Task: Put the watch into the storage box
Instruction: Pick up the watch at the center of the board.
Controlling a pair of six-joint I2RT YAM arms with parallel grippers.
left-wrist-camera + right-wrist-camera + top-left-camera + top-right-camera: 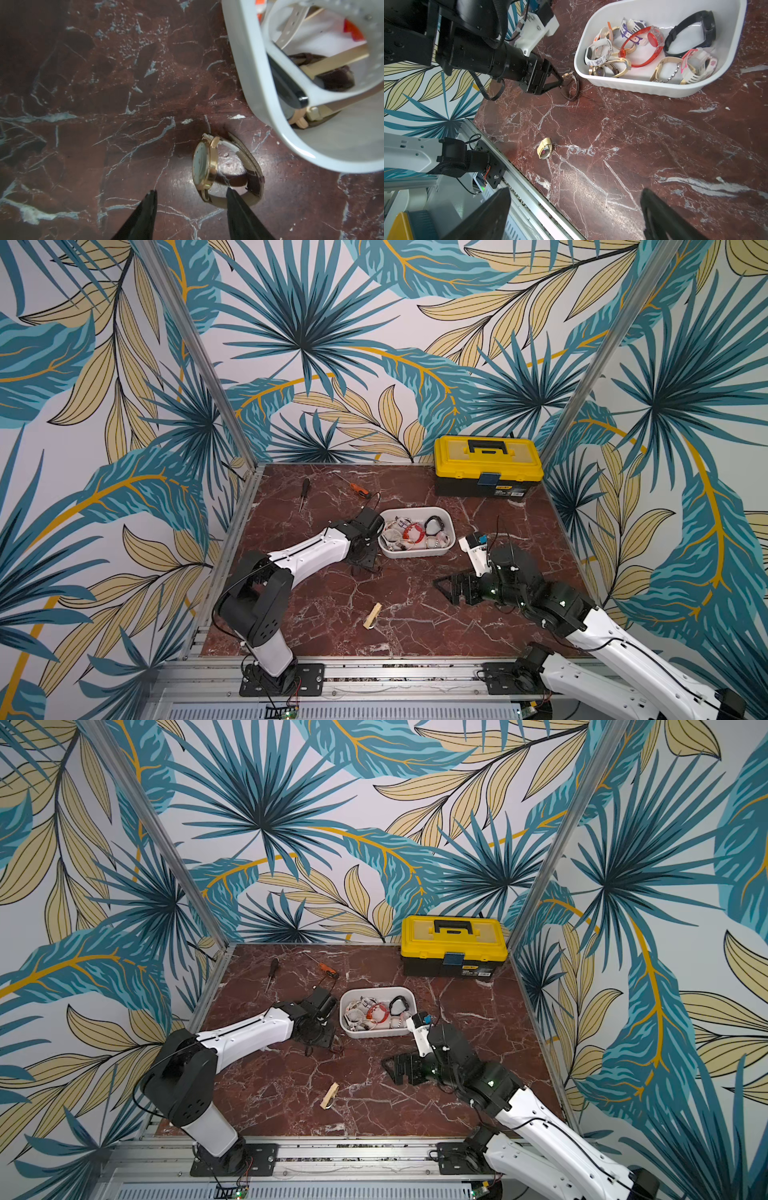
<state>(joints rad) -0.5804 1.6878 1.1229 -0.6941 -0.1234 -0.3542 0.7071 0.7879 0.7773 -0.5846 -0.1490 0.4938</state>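
In both top views, one white storage box [415, 552] holds a tangle of watches [415, 533]. One yellow toolbox [488, 464], a black screwdriver [304, 491] and an orange screwdriver [357, 490] lie behind it, and one beige watch [372, 616] lies alone in front. In the left wrist view, one gold-cased watch [204, 164] lies on the table [83, 104] just beside the box, with the left gripper [191, 191] half spread and one finger [236, 207] over its strap. In the right wrist view, the right gripper [576, 193] is spread wide and holds nothing.

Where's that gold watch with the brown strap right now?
In the left wrist view, the gold watch stands on edge on the marble table, just outside the white storage box on its left-arm side, at the tips of the left gripper.
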